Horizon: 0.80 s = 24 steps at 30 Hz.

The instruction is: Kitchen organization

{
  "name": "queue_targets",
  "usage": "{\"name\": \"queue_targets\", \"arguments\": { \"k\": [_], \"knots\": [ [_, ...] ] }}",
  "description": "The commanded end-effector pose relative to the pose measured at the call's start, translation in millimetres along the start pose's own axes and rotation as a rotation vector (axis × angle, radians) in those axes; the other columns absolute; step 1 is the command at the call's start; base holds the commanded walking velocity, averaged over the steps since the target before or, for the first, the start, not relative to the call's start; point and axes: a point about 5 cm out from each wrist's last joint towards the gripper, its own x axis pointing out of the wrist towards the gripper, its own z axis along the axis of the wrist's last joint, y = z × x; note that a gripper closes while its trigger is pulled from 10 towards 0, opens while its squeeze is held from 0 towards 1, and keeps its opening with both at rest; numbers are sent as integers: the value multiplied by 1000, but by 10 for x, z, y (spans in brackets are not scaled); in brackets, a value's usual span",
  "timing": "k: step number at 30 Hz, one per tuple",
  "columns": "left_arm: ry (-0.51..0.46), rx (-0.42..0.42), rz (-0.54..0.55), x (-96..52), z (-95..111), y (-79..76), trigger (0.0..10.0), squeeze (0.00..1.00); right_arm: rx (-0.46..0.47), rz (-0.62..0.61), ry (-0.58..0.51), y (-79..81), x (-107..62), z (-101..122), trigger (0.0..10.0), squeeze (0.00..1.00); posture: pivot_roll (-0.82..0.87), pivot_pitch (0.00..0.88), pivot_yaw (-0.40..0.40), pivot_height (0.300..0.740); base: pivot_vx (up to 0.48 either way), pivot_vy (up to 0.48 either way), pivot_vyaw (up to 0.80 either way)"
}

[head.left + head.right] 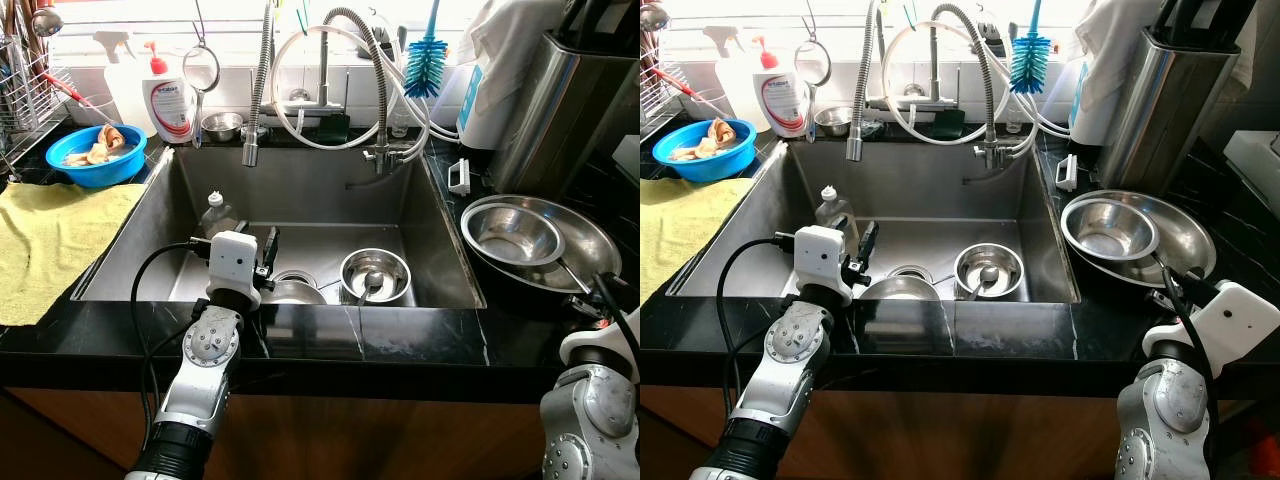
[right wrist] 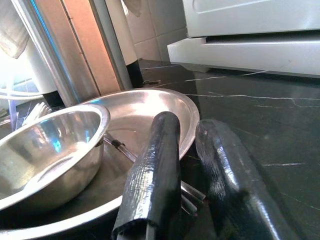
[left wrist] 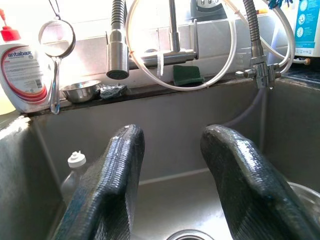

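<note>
I am looking down at a black marble bench (image 1: pixel 400 335) with a deep steel sink (image 1: pixel 300 200) set into it, under a bright window. Behind the sink stand coiled spring faucets (image 1: pixel 258 90), a blue bottle brush (image 1: pixel 430 60), a white soap bottle (image 1: pixel 170 95) and a small steel cup (image 1: pixel 221 125). Left of the sink lie a yellow cloth (image 1: pixel 50 240) and a blue bowl (image 1: pixel 97 155) of scraps. Inside the sink are a clear plastic bottle (image 1: pixel 217 213) by the left wall and a steel bowl (image 1: pixel 375 274) holding a spoon, right of the drain. Right of the sink, a wide steel pan (image 1: pixel 570 245) carries a smaller steel bowl (image 1: pixel 512 232); a tall steel canister (image 1: pixel 560 110) rises behind them. My left hand (image 3: pixel 170 185) reaches over the sink's front edge, its two black fingers parted and holding nothing, pointing toward the sink's back wall. My right hand (image 2: pixel 187 185) rests low at the near rim of the pan, right of the sink, fingers close together with a narrow gap; I cannot tell whether they grip anything.
</note>
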Motion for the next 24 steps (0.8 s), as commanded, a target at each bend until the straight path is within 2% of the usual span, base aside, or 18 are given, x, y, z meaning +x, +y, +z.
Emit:
{"name": "queue_targets", "arguments": {
  "k": [1, 14, 15, 16, 17, 18, 19, 24],
  "knots": [
    [-15, 18, -8, 3, 39, -1, 10000, 0, 27, 6, -23, 40, 5, 53, 0, 0, -135, 0, -6, 740, 0, 0, 0],
    [-17, 16, -6, 9, 47, 0, 10000, 0, 46, 22, -116, 126, 31, 262, 0, 0, -134, 0, -7, 740, 0, 0, 0],
    [-18, 16, -5, 8, 48, 1, 10000, 0, 40, 27, -139, 140, 27, 302, 549, 0, -133, 0, -8, 740, 0, 0, 0],
    [-18, 16, -4, 8, 48, 2, 10000, 0, 35, 28, -148, 145, 26, 317, 2275, 0, -134, 0, -8, 740, 0, 0, 0],
    [-18, 16, -4, 9, 46, 3, 10000, 0, 37, 44, -169, 174, 12, 356, 10000, 0, -134, 0, -7, 740, 0, 0, 0],
    [-17, 17, -4, 10, 45, 4, 10000, 0, 38, 52, -172, 187, 2, 369, 10000, 102, -135, 0, -7, 740, 0, 0, 0],
    [-17, 17, -4, 9, 44, 4, 10000, 0, 44, 62, -178, 202, -17, 387, 10000, 1000, -135, 0, -7, 740, 0, 0, 0],
    [-14, 18, -4, 9, 35, 10, 10000, 0, 33, 98, -206, 234, -106, 470, 10000, 1000, -145, 0, -6, 740, 0, 0, 0]
  ]
}}
